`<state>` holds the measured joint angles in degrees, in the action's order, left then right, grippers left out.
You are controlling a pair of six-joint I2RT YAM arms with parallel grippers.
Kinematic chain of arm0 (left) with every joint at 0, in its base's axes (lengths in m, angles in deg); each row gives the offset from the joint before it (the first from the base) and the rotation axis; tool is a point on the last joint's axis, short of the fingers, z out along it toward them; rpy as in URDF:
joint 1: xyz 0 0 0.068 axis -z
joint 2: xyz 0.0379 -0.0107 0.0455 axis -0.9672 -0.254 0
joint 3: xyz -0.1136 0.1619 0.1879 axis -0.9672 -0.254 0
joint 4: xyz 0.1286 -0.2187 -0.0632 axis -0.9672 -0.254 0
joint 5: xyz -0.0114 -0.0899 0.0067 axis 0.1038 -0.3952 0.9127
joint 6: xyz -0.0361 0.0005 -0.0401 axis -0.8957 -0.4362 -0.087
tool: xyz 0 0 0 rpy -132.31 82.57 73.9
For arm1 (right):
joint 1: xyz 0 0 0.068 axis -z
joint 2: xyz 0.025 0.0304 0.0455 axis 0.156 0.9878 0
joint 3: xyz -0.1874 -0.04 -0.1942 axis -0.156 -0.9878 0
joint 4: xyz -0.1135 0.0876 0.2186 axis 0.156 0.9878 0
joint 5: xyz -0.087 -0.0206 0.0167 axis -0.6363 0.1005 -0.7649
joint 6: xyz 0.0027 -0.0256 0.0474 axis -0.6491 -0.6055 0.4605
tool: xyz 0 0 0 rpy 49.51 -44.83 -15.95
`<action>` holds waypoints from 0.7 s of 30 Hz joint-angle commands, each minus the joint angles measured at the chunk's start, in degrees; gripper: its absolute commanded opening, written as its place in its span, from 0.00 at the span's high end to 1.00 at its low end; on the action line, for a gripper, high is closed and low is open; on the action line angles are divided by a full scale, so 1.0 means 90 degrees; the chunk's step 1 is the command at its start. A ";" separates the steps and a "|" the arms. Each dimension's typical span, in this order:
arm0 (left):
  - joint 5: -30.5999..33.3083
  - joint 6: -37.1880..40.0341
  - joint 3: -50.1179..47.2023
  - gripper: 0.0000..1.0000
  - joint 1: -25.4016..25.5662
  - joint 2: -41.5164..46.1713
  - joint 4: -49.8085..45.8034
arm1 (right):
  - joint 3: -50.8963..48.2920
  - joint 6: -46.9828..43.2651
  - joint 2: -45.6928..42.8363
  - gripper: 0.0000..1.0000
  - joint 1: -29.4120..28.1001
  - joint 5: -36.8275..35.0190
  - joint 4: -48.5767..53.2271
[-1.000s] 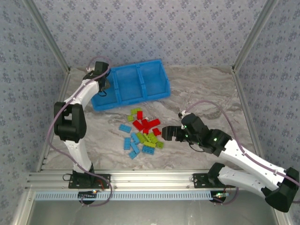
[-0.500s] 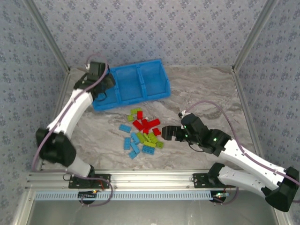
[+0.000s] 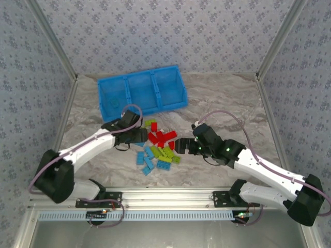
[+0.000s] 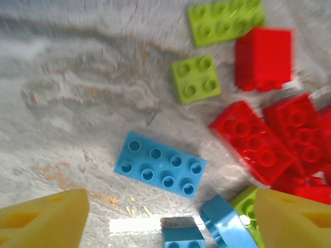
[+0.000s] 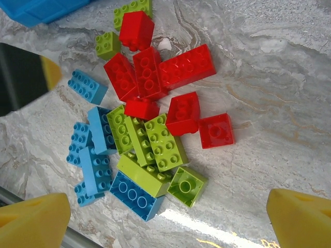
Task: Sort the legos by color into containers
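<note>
Red, lt-blue, lime legos [image 3: 158, 147] in loose pile nr blue 3-compt tray [image 3: 160, 107]

The legos [image 5: 165, 142] are red, light blue and lime green; the tray [image 3: 155, 107] bright blue; the table [image 3: 227, 103] grey-veined marble; the walls [image 3: 170, 36] blue-grey floral

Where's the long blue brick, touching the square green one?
Apart: left wrist view shows table between long blue plastic brick and square green plastic brick.

A lab test cell: patterned fabric walls [image 3: 170, 31], aluminium frame rails [image 3: 170, 196], and a marble-look counter [image 3: 227, 98].
</note>
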<state>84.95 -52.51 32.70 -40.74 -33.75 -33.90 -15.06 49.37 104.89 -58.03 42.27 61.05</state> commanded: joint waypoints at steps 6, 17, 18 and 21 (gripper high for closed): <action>0.0305 -0.0533 0.0378 0.04 0.0192 -0.1295 0.0136 | 0.0008 0.0047 -0.0269 0.00 0.0010 -0.0073 0.0100; 0.0819 -0.0378 0.0269 0.17 0.0192 -0.1925 0.0179 | -0.0169 0.0090 -0.0581 0.00 0.0070 -0.0229 0.0193; 0.0819 -0.0390 0.0241 0.21 0.0190 -0.1930 0.0205 | -0.0178 0.0103 -0.0564 0.00 0.0065 -0.0211 0.0169; 0.0678 -0.0373 0.0180 0.34 0.0189 -0.1922 0.0340 | -0.0190 0.0058 -0.0497 0.00 0.0065 -0.0016 0.0048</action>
<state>88.86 -55.81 34.97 -38.80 -49.66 -30.81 -16.20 49.59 100.17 -57.60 41.37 61.59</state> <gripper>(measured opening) 0.691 0.999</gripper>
